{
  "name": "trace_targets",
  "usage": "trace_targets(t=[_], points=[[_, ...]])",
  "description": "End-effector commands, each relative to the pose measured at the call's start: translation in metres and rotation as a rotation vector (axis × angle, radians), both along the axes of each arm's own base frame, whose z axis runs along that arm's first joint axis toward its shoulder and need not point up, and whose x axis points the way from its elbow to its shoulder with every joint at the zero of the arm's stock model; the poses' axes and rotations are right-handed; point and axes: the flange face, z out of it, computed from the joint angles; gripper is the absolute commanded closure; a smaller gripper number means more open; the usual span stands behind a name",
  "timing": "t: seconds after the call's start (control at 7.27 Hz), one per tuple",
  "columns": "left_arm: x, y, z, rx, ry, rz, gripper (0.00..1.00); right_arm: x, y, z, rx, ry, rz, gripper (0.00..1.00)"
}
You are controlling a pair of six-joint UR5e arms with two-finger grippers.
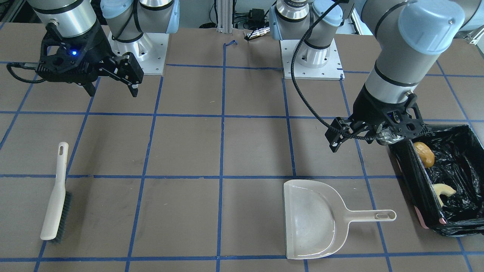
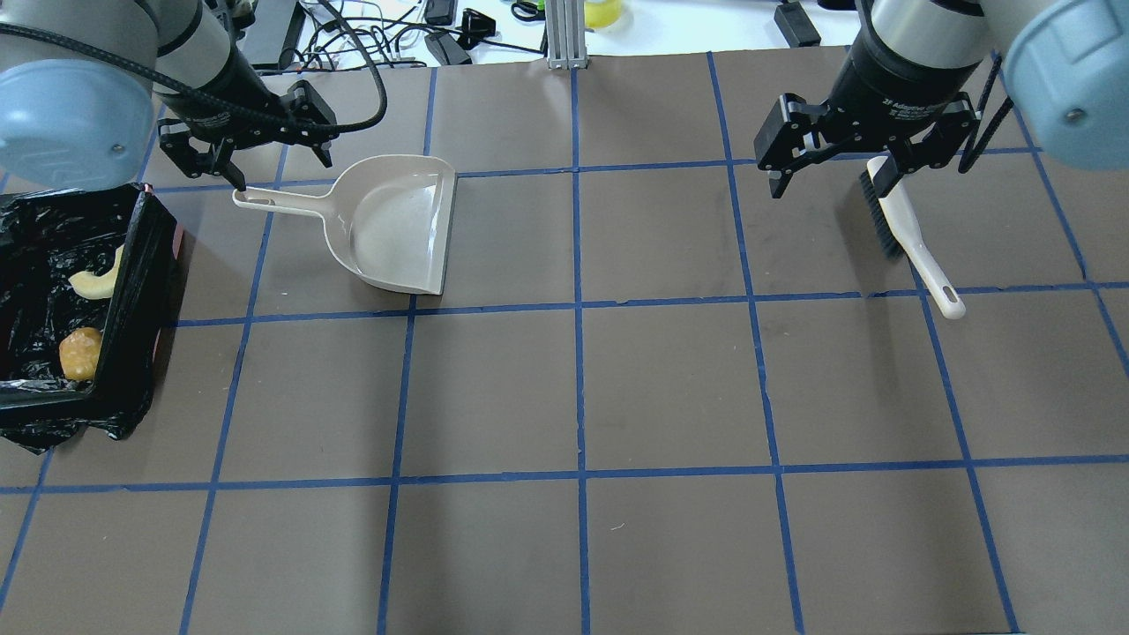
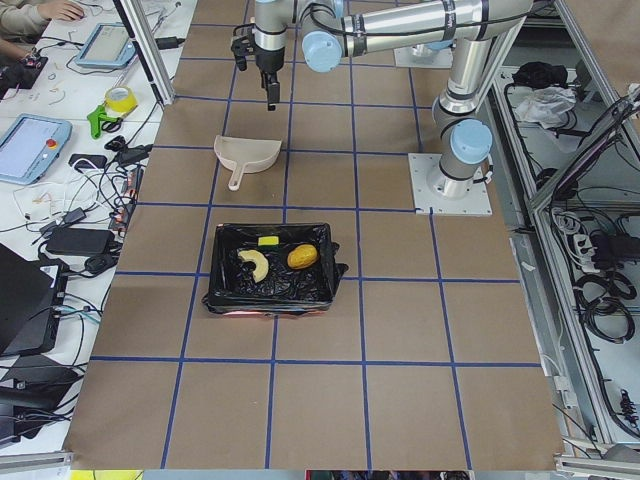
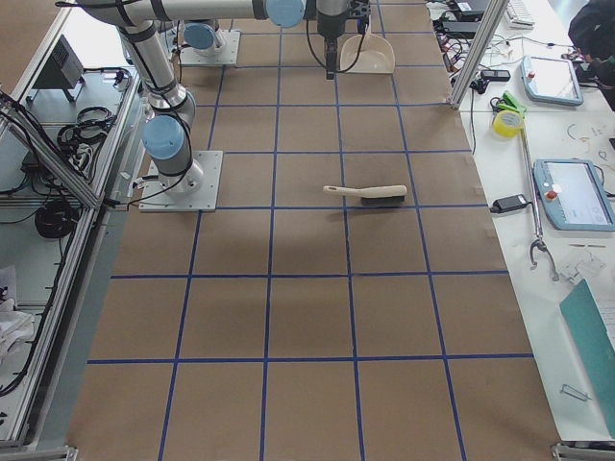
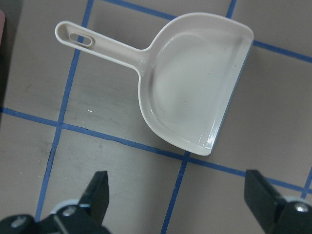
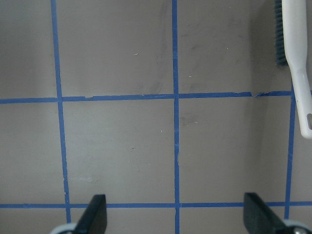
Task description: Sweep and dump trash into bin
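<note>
Left gripper [image 5: 180, 202] and right gripper [image 6: 175, 217]: jaws spread, empty. Orange-brown potato-shaped lump [image 2: 79, 353] lies in the black-bag-lined rectangular bin [image 2: 145, 256], overhead view's left edge.

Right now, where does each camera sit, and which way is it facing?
Front-facing: across the table, faces the robot; left gripper on view's right.
Overhead: behind the robot, looking down; right gripper on its right.
Exterior left: table's end, bin nearest; left arm.
Exterior right: other end, brush midway; right arm.
Left wrist: down on dustpan; own fingertips.
Right wrist: down on table, brush's handle; own fingertips.
Shared: front-facing and overhead both show bin, dustpan, brush, mirrored.
</note>
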Motion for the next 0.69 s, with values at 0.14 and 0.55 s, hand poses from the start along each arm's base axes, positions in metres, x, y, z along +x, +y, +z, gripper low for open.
trace_targets(t=[0.14,0.55], points=[[-0.015,0.043,0.033,0.051,-0.004,-0.110,0.00,0.000,0.000,0.000,0.000,0.000,0.000,0.00],[-0.035,0.051,0.039,0.044,-0.020,-0.236,0.00,0.000,0.000,0.000,0.000,0.000,0.000,0.00]])
